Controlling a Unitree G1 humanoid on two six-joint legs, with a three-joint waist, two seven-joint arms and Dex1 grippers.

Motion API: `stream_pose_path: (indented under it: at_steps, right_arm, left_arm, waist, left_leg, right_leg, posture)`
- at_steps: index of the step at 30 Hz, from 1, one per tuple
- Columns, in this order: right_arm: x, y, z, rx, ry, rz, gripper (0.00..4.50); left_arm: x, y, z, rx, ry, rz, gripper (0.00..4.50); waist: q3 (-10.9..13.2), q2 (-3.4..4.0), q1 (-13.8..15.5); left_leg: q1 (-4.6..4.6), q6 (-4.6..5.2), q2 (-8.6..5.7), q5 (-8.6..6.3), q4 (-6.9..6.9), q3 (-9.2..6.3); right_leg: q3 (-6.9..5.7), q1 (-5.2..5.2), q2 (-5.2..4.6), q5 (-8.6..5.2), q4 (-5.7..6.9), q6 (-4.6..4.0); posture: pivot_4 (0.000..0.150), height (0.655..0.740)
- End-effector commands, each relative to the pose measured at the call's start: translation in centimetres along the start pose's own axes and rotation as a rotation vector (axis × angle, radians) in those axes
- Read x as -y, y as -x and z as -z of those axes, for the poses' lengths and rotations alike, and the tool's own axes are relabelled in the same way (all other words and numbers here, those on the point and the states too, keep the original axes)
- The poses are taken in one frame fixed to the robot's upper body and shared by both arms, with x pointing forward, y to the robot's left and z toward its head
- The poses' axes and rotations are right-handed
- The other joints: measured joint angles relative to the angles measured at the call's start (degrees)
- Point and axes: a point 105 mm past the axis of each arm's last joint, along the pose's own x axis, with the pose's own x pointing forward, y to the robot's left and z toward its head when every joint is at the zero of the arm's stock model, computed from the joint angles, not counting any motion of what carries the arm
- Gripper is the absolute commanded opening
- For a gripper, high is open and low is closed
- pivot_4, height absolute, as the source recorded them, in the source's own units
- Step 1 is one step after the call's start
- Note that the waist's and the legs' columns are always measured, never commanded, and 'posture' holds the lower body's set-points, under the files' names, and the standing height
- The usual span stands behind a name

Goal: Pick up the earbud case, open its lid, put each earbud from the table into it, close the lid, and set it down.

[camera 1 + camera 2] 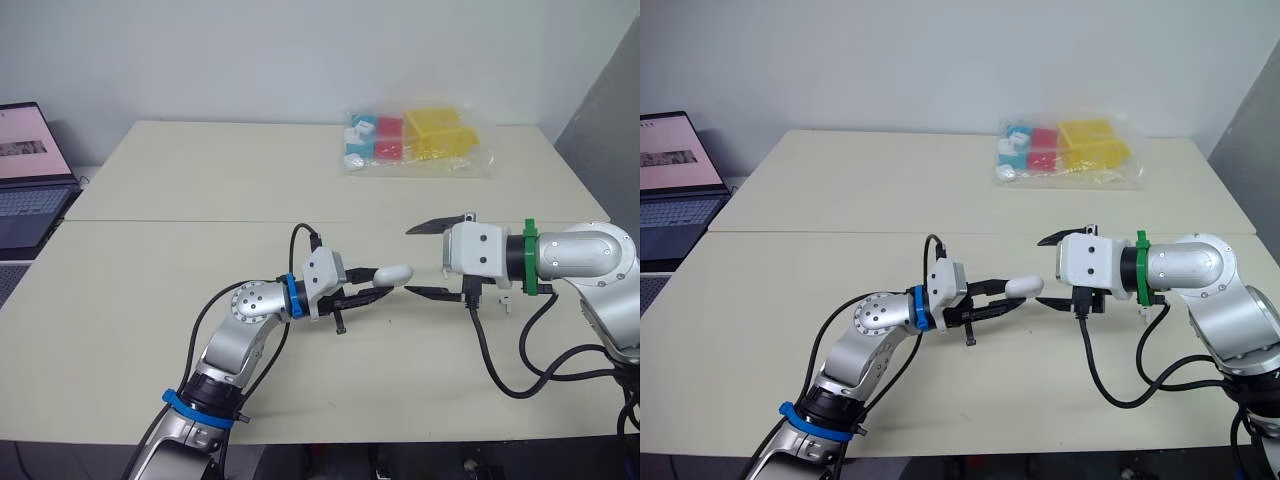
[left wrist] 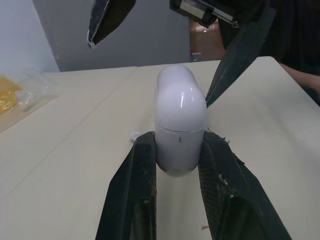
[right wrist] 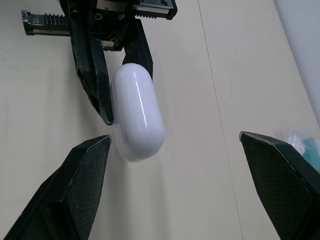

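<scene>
Left arm (image 1: 245, 305), silver with a blue wrist band, reaches toward 3 o'clock, its black two-finger left gripper (image 1: 380, 288) clamped on the glossy white oval earbud case (image 1: 393, 274). Green-banded right arm (image 1: 590, 255) points to 9 o'clock, right gripper (image 1: 408, 260) spread wide, its lower finger perhaps just touching the case.

A lab or office test space: pale tables (image 1: 150, 300), bare white wall (image 1: 300, 50), open laptop (image 1: 25, 175) alongside.
</scene>
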Motion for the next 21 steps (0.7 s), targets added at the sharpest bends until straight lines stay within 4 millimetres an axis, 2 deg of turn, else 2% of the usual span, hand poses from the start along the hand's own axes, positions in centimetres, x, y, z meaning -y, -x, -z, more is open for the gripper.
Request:
stream_pose_path:
  at_steps: [1,21]
  right_arm:
    - [0.8,0.1,-0.7,0.01,0.048,0.029,4.3]
    - [2.0,0.5,-1.7,0.044,0.009,0.048,4.3]
  left_arm:
    - [0.5,-0.4,-1.2,0.03,-0.073,0.035,0.78]
    - [1.0,0.0,-0.2,-0.031,-0.14,0.071,0.78]
  waist:
    - [0.0,0.0,0.01]
    - [0.0,0.0,0.02]
  left_leg:
    - [0.0,0.0,0.0,0.0,0.0,0.0]
    - [-0.01,0.0,0.02,0.0,0.0,-0.01]
  right_leg:
    - [0.0,-0.01,0.0,0.0,0.0,0.0]
    - [-0.02,0.0,-0.02,0.0,0.0,0.0]
  posture:
    - [0.15,0.74]
    - [0.15,0.74]
